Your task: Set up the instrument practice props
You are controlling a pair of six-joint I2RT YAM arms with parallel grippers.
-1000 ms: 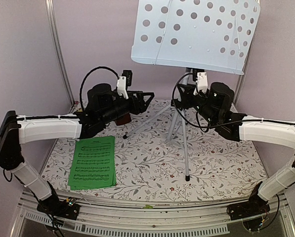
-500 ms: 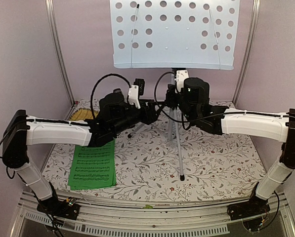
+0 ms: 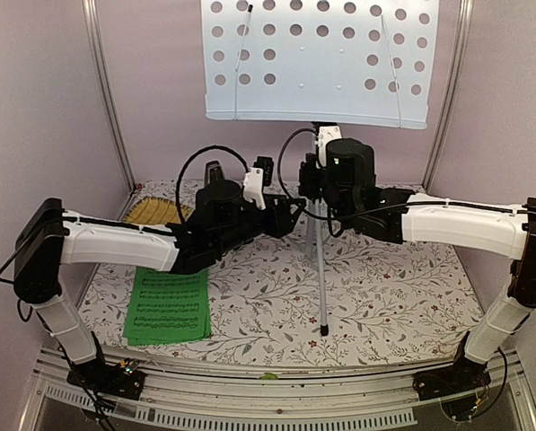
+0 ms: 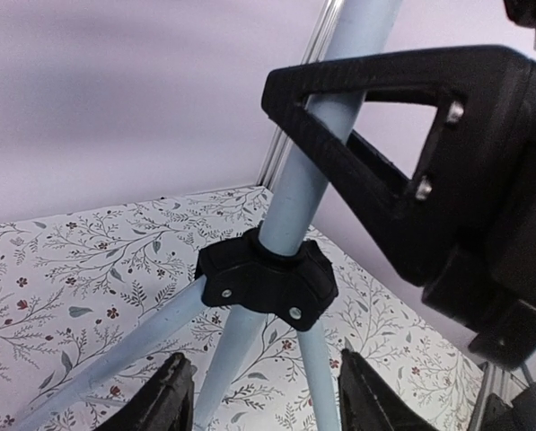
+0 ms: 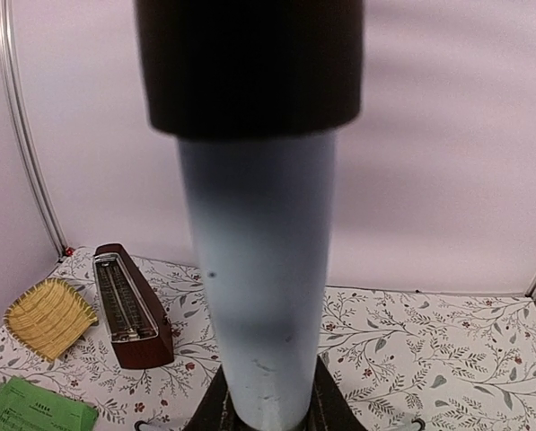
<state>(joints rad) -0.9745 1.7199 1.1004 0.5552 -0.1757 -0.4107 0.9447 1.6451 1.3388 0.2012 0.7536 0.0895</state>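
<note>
Inside the right pincer [image 5: 269, 409], the music stand [image 3: 317, 63] is pinched by its pole; just below, the left pincer [image 4: 263, 400] is just short of the tripod legs [image 4: 223, 359], spread. Positioning the stand looks underway; next probably calls for closing on a leg to steady it.

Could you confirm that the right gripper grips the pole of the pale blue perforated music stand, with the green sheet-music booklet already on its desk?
Not quite: the top external view shows the green sheet-music booklet lying flat on the table. The right gripper does grip the pale blue perforated music stand's pole.
</note>
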